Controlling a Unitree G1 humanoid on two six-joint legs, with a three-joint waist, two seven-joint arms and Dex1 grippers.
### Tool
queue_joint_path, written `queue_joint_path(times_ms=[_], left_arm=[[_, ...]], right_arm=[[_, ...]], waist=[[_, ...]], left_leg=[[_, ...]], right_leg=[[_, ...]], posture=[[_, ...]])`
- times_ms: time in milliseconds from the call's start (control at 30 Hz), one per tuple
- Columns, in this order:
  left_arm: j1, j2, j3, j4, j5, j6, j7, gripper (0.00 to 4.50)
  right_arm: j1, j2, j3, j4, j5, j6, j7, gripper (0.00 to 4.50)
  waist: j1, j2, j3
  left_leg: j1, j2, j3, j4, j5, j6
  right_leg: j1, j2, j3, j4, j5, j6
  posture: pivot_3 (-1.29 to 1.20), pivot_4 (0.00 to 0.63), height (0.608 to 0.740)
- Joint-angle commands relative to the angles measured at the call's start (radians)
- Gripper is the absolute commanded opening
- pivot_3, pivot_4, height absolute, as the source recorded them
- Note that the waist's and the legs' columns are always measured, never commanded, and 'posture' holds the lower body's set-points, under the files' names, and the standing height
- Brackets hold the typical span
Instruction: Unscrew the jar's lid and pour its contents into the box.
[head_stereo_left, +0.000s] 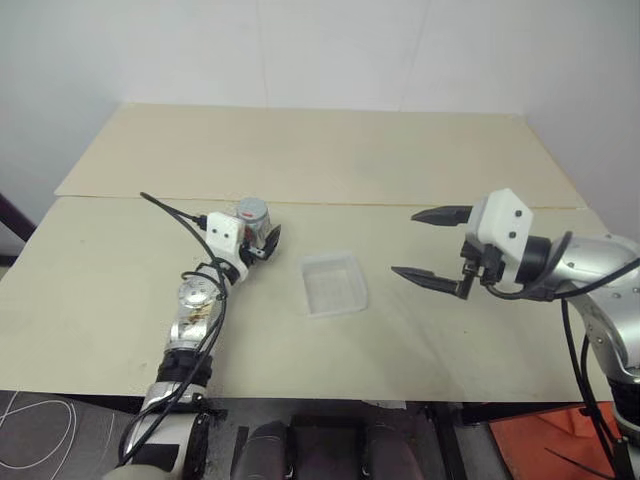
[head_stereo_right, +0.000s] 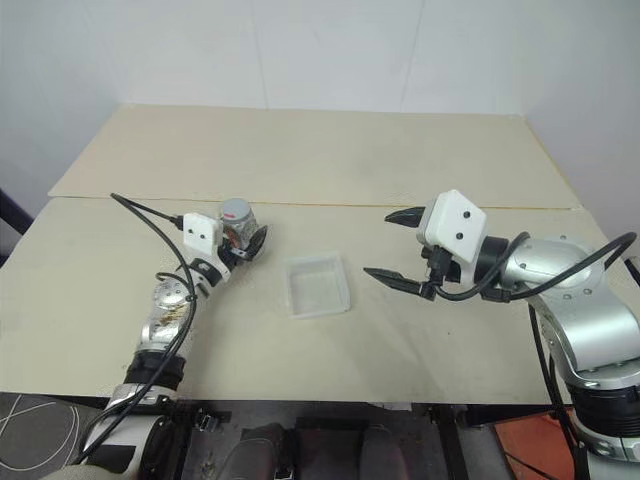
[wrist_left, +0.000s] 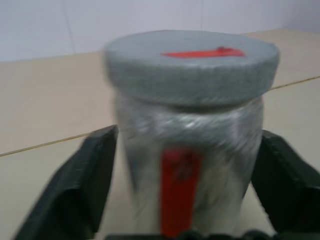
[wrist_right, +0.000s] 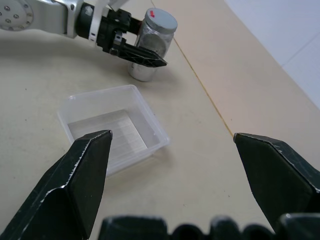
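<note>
Left gripper flanks the jar, lid on, right gripper wide open over the table.

The jar (wrist_left: 190, 165) stands upright on the left half of the tan table (head_stereo_left: 330, 150), its grey lid (wrist_left: 192, 67) seated on top with the red mark up. The left gripper (head_stereo_left: 262, 240) has it between its fingers (wrist_left: 82, 185), one on each side of the silvery body; a sliver of gap shows at either side, so whether they press on it cannot be told. Just to the jar's right lies the box (head_stereo_left: 334, 284), flat on the table and near the middle. Beyond the box, well apart from it, the right gripper (head_stereo_left: 432, 244) hangs above the table with its jaws spread wide, holding nothing.
</note>
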Motion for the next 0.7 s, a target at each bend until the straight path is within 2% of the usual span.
queue_joint_path(times_ms=[33,100,267,467,600,700], left_arm=[[-0.005,0.001,0.002,-0.013,0.009,-0.031,0.013,2.51],[0.008,0.008,0.004,-0.030,0.009,-0.029,0.011,1.92],[0.016,0.050,0.008,-0.152,-0.041,0.042,-0.057,1.93],[-0.023,0.215,-0.025,-0.412,-0.304,0.339,-0.439,1.93],[-0.083,0.297,-0.055,-0.436,-0.399,0.459,-0.632,1.93],[-0.135,0.314,-0.073,-0.418,-0.432,0.500,-0.726,1.93]], right_arm=[[-0.008,-0.020,-0.044,-0.033,0.019,0.005,-0.005,4.50],[-0.017,-0.017,-0.039,-0.032,0.020,0.002,-0.005,4.50],[-0.081,0.036,0.006,-0.020,0.036,0.002,-0.017,4.50],[-0.252,0.211,0.083,0.047,0.155,0.095,-0.031,4.50],[-0.365,0.329,0.143,0.122,0.178,0.141,-0.059,4.50],[-0.439,0.413,0.188,0.177,0.154,0.149,-0.093,4.50]], waist=[[-0.002,0.000,0.000],[-0.002,0.000,0.000],[-0.005,0.000,0.000],[-0.013,0.000,0.000],[-0.013,0.000,0.000],[-0.018,0.000,0.000]], left_leg=[[0.000,0.000,0.000,0.000,0.000,0.000],[0.000,0.000,0.000,0.000,0.000,0.000],[0.001,0.001,0.000,0.000,0.000,0.000],[0.000,0.001,0.000,0.000,0.001,-0.001],[0.000,0.000,-0.001,0.001,0.001,-0.001],[0.000,0.000,0.000,0.001,0.001,-0.001]], right_leg=[[0.000,0.000,0.000,0.000,0.000,0.000],[0.000,0.000,0.000,0.000,0.000,0.000],[0.000,0.000,0.000,0.001,0.000,0.000],[-0.001,0.000,0.000,0.002,0.000,0.000],[0.000,0.001,0.000,0.003,0.000,0.000],[-0.001,0.001,0.000,0.004,0.000,0.000]], posture=[[0.00,0.150,0.740],[0.00,0.150,0.740],[0.00,0.150,0.740],[0.00,0.150,0.740],[0.00,0.150,0.740],[0.00,0.150,0.740]])
